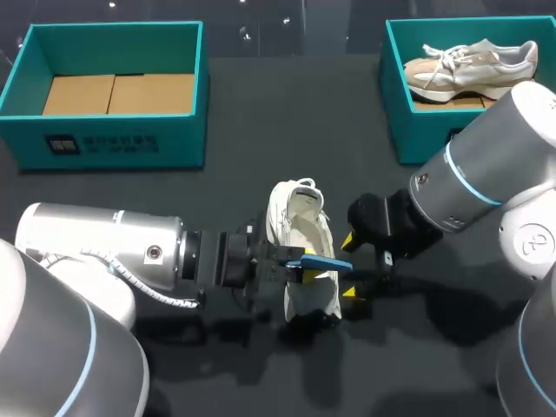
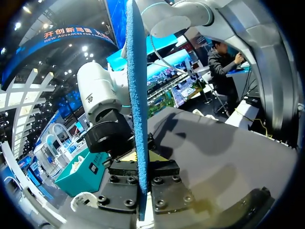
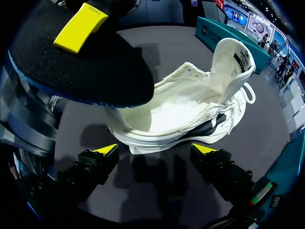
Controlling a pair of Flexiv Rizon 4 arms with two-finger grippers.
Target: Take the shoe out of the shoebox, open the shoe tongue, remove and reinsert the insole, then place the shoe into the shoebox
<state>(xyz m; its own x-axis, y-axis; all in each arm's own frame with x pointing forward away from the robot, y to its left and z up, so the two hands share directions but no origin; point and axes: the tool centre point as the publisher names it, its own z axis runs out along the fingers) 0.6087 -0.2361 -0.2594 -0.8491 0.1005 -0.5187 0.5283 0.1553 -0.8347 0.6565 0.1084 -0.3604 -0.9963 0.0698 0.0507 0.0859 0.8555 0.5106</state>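
Note:
A white shoe (image 1: 304, 234) stands on the dark table with its tongue pulled up and its inside bare (image 3: 186, 112). Over the heel end of its opening hangs the insole (image 1: 321, 261), blue on one face and black on the other. My left gripper (image 1: 294, 268) is shut on it. The left wrist view shows the insole (image 2: 137, 109) edge-on between the fingers of that gripper (image 2: 141, 193). My right gripper (image 1: 351, 267) stands open just right of the shoe, its yellow tips well above the table and holding nothing.
An empty teal shoebox (image 1: 113, 139) with a cardboard floor stands at the back left. Another teal shoebox (image 1: 395, 95) at the back right holds a second pale shoe (image 1: 469, 65). Bare dark table lies between the boxes and along the front.

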